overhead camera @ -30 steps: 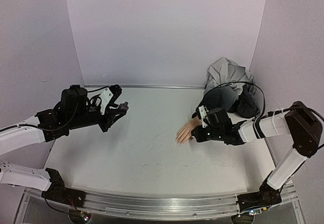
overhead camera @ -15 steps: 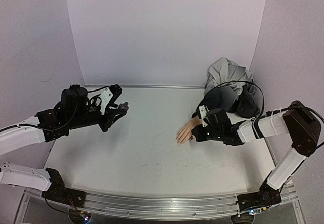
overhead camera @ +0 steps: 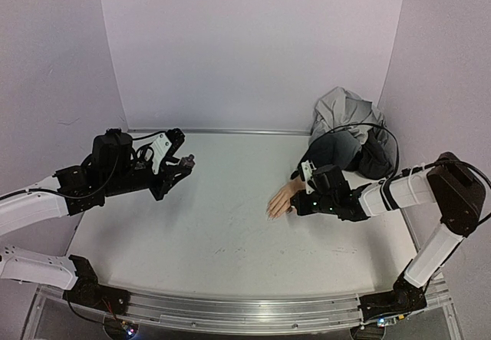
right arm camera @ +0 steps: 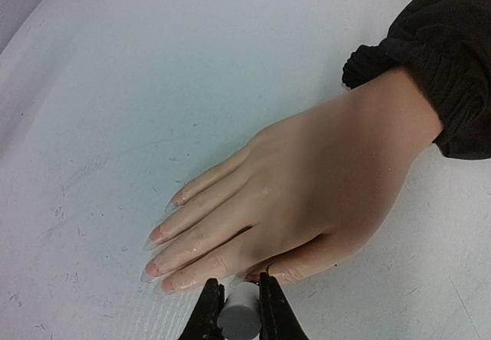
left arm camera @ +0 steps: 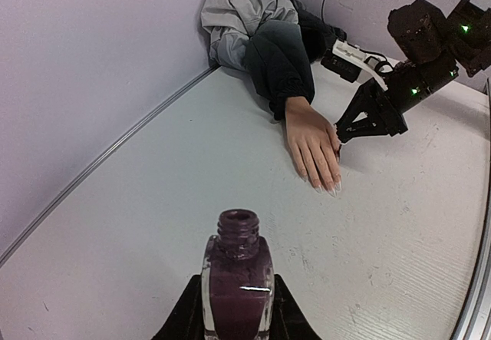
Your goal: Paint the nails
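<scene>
**Right gripper at the mannequin hand, left gripper holding the open bottle**

The mannequin hand (right arm camera: 307, 194) lies palm down on the white table (overhead camera: 215, 225). Its fingers stretch away from a dark sleeve (right arm camera: 437, 71) that covers the wrist. The nails (right arm camera: 156, 236) sit at the fingertips, long, pointed and pale, except the thumb's, which shows dark red polish in the right wrist view.

The right gripper (right arm camera: 239, 309) is right against the hand's edge, next to the lowest finger and the tucked thumb. Its fingers are closed narrowly around a pale cylinder (right arm camera: 239, 321). The cylinder's far end is hidden, so whether it touches the hand cannot be told.

The left gripper (left arm camera: 237, 313) is well apart from the hand, beyond the fingertips. It clamps a polish bottle (left arm camera: 237, 278) upright between its fingers. The bottle is glass, filled with dark maroon liquid, and its neck is open and uncapped.

Behind the hand, past the sleeve, a crumpled grey garment (overhead camera: 345, 110) is heaped against the back wall.
</scene>
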